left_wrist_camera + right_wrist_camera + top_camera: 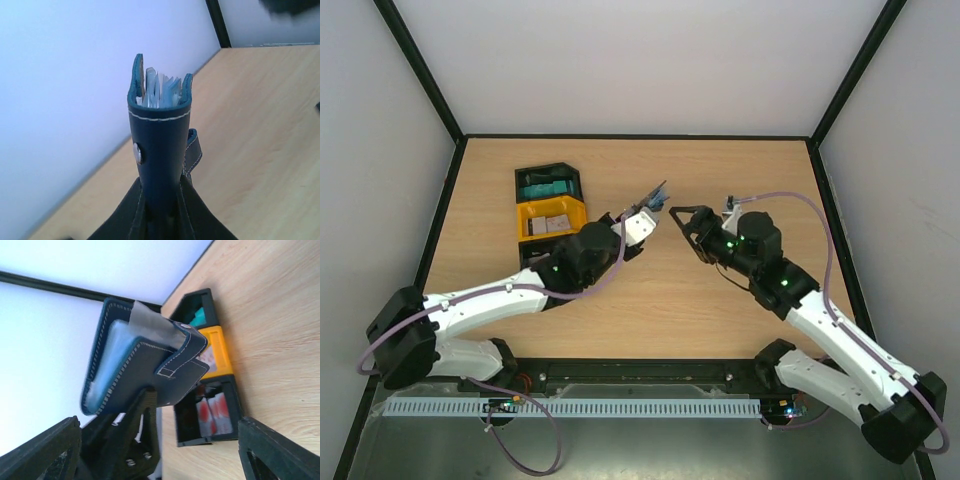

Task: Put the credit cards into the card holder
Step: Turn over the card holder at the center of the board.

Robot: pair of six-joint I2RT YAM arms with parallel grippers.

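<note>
Card holder (654, 196): off the table, grey card (150, 322) sticking out
Left gripper (642, 212): clamped on Card holder
Right gripper (680, 222): jaws wide, empty, just beside it

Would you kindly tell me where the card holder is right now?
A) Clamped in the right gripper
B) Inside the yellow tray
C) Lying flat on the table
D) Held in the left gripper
D: the card holder sits pinched in the left gripper, while the right gripper stands open, apart from it and holding nothing.
</note>
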